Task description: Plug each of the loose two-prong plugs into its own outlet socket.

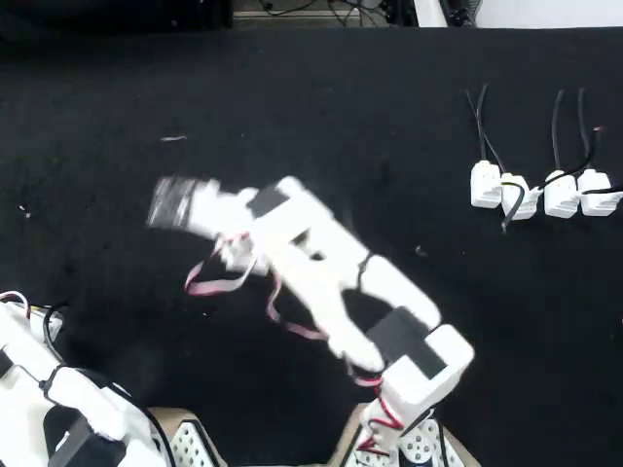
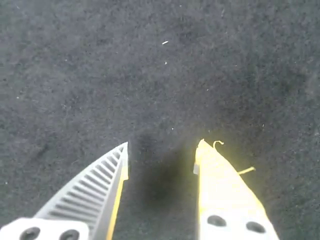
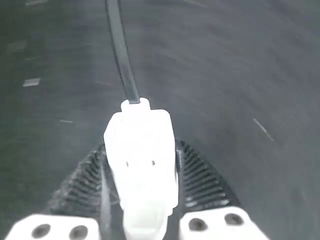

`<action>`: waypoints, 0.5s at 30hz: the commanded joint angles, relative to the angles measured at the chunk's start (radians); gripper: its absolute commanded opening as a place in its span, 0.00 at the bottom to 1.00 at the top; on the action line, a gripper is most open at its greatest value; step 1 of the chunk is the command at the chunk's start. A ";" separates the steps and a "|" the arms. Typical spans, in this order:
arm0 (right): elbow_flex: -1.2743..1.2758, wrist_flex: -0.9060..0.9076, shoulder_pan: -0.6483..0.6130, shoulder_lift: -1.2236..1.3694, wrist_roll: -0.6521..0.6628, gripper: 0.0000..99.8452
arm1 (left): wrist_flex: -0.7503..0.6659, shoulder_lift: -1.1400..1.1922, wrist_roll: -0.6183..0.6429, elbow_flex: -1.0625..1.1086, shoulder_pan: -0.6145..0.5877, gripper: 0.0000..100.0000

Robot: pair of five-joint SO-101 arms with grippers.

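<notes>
My right gripper (image 3: 141, 146) is shut on a white two-prong plug (image 3: 141, 175), whose black cord (image 3: 122, 55) runs away over the black cloth. In the high view this arm stretches from the front middle to the left, and its gripper (image 1: 170, 202) hangs over the left half of the table. Far off at the back right, a row of white plug blocks (image 1: 540, 191) with black cords lies on the cloth. My left gripper (image 2: 162, 145) is open just above bare black cloth, with nothing between its fingers. The left arm's base (image 1: 49, 409) sits at the front left corner.
Black cloth (image 1: 370, 107) covers the table. Red and white cables (image 1: 229, 277) loop under the right arm. Beyond the table's far edge there are more cables on the floor (image 1: 321, 10).
</notes>
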 commanded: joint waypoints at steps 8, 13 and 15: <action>-0.323 0.310 0.468 -0.053 -0.652 0.01 | -0.009 -0.012 0.011 -0.058 0.004 0.22; -0.285 0.295 0.626 -0.048 -0.746 0.01 | -0.009 -0.012 0.011 -0.051 0.004 0.22; -0.275 0.287 0.658 -0.039 -0.770 0.01 | -0.009 -0.012 0.011 -0.051 0.005 0.22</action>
